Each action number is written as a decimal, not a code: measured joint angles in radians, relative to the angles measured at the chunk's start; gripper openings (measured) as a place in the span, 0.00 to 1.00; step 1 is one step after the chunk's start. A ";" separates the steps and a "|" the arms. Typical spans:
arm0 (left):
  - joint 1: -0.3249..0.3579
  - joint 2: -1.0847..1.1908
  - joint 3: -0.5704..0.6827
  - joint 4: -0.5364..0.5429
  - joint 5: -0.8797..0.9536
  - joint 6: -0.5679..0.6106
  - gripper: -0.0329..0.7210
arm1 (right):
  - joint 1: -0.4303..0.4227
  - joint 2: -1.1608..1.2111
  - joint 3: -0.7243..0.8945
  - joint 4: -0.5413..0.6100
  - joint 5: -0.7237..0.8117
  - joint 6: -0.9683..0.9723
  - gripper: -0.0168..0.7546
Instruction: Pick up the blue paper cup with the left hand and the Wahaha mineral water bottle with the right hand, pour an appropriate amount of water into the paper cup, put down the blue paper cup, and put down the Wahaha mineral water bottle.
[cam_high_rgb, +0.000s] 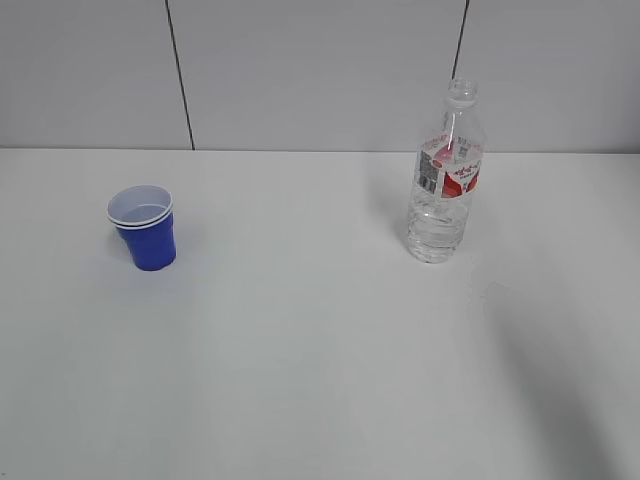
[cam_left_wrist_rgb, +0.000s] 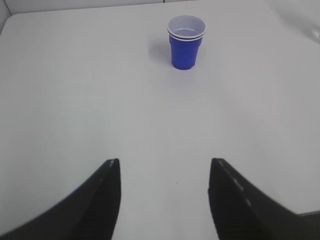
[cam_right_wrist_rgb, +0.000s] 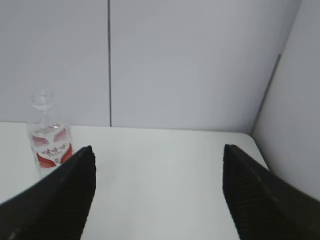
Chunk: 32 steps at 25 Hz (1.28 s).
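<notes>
The blue paper cup (cam_high_rgb: 143, 227) stands upright on the left of the white table, white inside. In the left wrist view the cup (cam_left_wrist_rgb: 186, 42) is far ahead, slightly right of centre, and my left gripper (cam_left_wrist_rgb: 164, 162) is open with bare table between its fingers. The Wahaha mineral water bottle (cam_high_rgb: 446, 178) stands upright and capless at the right, with a red-and-white label. In the right wrist view the bottle (cam_right_wrist_rgb: 48, 141) shows at the far left, partly behind the left finger. My right gripper (cam_right_wrist_rgb: 158, 149) is open wide and holds nothing. Neither arm appears in the exterior view.
A white table (cam_high_rgb: 320, 350) carries the cup and bottle. A grey panelled wall (cam_high_rgb: 320, 70) runs along its far edge. In the right wrist view a side wall (cam_right_wrist_rgb: 292, 100) closes off the table's right end.
</notes>
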 joint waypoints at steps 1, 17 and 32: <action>0.000 0.000 0.000 0.000 0.000 0.000 0.61 | 0.000 -0.041 0.000 0.002 0.096 0.000 0.79; 0.000 0.000 0.000 0.000 0.000 0.000 0.61 | 0.000 -0.215 0.000 0.235 0.472 -0.279 0.75; 0.000 0.000 0.000 0.000 0.000 0.000 0.61 | 0.000 -0.349 -0.033 0.429 0.742 -0.449 0.74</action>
